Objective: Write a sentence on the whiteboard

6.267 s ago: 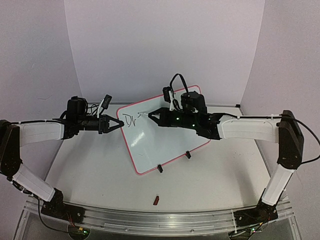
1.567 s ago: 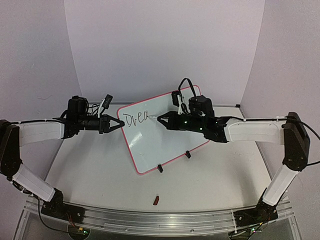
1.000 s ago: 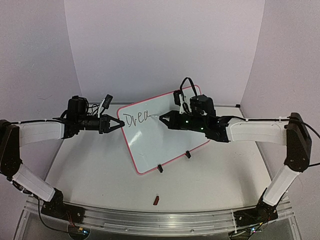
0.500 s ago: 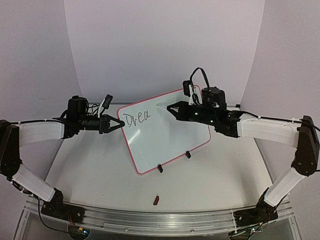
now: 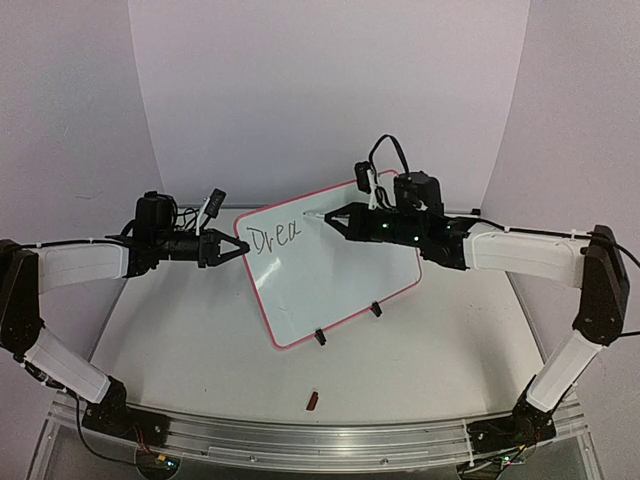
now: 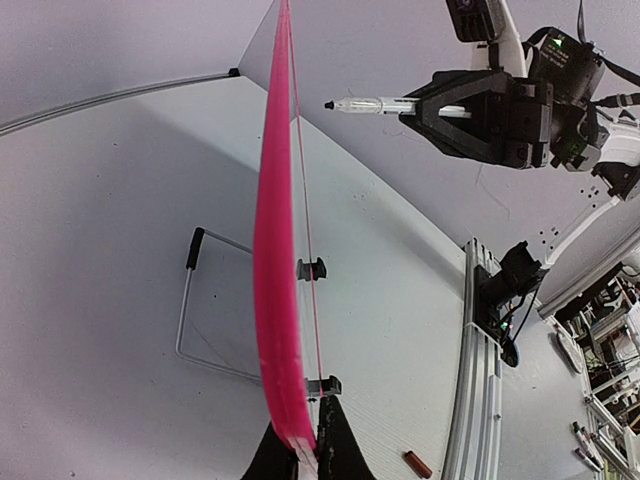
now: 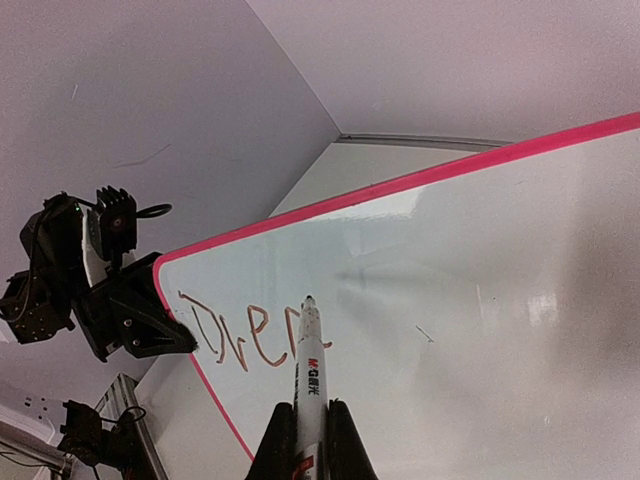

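Note:
The whiteboard (image 5: 330, 275), white with a pink frame, stands tilted on the table with "Drea" (image 5: 272, 237) written at its upper left. My left gripper (image 5: 240, 248) is shut on the board's left edge; the left wrist view shows the pink edge (image 6: 275, 250) pinched between its fingertips (image 6: 305, 455). My right gripper (image 5: 335, 218) is shut on a white marker (image 7: 310, 360). The marker's tip (image 6: 328, 104) hovers a short way off the board face, just above and right of the writing (image 7: 245, 340).
Two black clip feet (image 5: 320, 337) (image 5: 376, 309) hold the board's lower edge, and a wire stand (image 6: 185, 310) props it from behind. A small red marker cap (image 5: 312, 401) lies on the table near the front aluminium rail (image 5: 320, 435). Pale backdrop walls enclose the table.
The writing grew from "Dr" to "Drea". In the last second my right gripper lifted the marker off the board, up and right, then came back a little left. The left gripper stayed put.

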Tool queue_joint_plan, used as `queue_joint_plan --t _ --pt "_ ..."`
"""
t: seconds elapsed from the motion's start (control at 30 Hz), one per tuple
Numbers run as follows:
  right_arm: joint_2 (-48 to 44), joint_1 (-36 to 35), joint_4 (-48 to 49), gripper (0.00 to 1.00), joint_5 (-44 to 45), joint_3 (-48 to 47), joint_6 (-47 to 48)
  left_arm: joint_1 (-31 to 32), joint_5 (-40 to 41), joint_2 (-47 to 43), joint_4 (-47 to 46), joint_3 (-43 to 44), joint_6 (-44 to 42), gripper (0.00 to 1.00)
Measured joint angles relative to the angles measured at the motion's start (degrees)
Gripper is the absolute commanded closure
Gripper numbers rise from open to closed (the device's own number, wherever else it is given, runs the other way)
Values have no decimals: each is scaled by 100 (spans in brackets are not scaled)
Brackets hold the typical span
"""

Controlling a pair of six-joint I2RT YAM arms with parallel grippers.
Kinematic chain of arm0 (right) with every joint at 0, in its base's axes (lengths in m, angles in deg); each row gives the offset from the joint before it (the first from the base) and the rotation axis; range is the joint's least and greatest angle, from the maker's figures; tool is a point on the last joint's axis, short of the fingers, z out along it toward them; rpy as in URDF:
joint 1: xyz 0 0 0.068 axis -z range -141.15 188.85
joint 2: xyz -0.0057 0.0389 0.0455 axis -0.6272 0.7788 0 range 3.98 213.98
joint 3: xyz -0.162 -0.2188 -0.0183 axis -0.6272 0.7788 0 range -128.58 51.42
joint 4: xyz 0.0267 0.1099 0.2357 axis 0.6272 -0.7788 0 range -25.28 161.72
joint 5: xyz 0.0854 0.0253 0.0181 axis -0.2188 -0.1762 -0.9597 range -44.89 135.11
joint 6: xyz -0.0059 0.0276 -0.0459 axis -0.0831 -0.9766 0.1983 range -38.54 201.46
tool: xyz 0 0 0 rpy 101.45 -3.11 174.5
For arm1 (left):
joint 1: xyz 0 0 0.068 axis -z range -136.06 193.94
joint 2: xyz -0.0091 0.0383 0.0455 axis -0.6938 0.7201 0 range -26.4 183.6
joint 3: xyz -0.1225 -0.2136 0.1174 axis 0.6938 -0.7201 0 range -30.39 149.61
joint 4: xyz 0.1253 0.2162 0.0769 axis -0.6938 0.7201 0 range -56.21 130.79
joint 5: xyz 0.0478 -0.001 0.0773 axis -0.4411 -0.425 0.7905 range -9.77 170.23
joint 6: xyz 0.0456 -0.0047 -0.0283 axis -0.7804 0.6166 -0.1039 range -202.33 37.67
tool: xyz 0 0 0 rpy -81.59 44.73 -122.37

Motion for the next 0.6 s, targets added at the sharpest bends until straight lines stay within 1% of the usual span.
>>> queue_joint_plan --t 0.4,0.6 --pt "345 0 2 100 -103 -200 -4 2 2 0 11 7 -44 100" --pt "357 0 5 100 -104 -200 -7 2 2 0 38 11 -48 100"
